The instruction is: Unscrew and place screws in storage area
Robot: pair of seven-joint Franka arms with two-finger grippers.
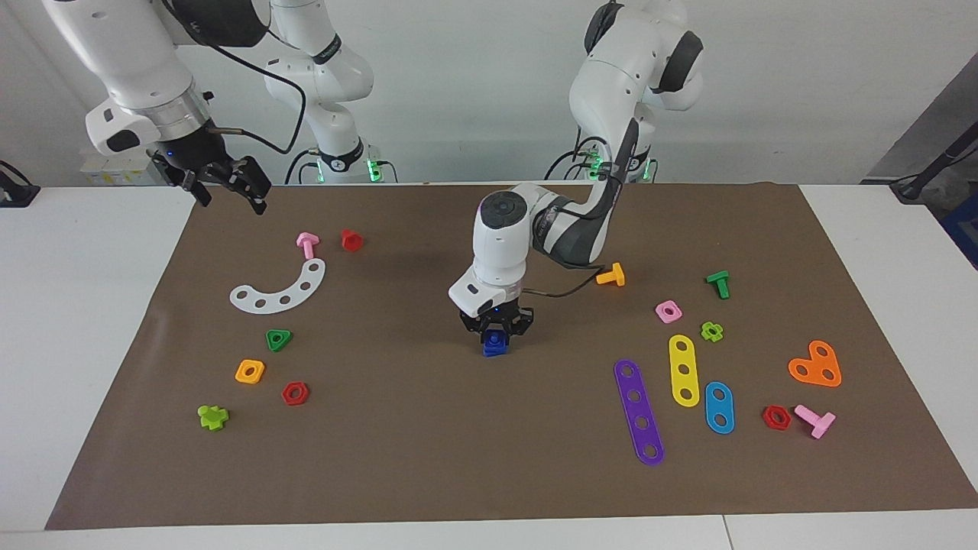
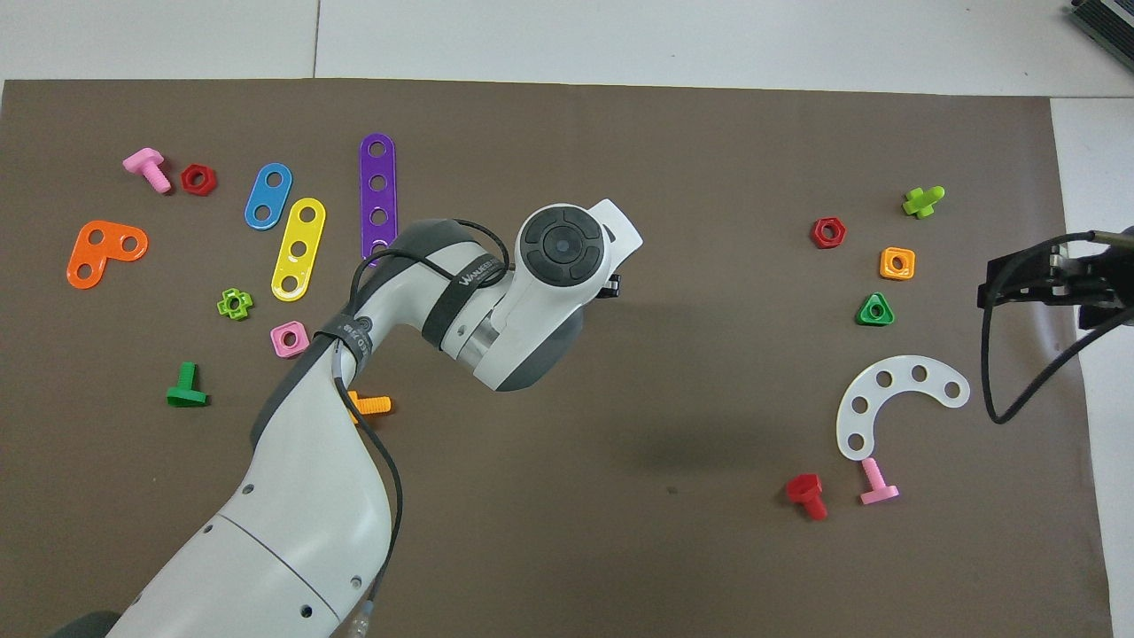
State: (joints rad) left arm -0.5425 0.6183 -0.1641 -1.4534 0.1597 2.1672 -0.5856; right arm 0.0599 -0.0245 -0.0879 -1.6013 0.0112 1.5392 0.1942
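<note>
The dark-blue screws (image 1: 495, 345) stand as one small stack at the middle of the brown mat (image 1: 428, 458). I cannot tell bolt from nut there. My left gripper (image 1: 496, 333) points straight down onto the stack, with its fingers closed on the top of it. In the overhead view the left hand (image 2: 560, 245) hides the stack. My right gripper (image 1: 228, 189) hangs open and empty in the air over the mat's edge at the right arm's end; it also shows in the overhead view (image 2: 1019, 282).
At the right arm's end lie a white arc plate (image 1: 280, 290), a pink bolt (image 1: 307, 244), a red bolt (image 1: 351, 239), a green triangular nut (image 1: 278, 339), an orange nut (image 1: 250, 371) and a red nut (image 1: 295, 393). At the left arm's end lie purple (image 1: 639, 411), yellow (image 1: 683, 370) and blue (image 1: 719, 406) strips and a pink square nut (image 1: 668, 311).
</note>
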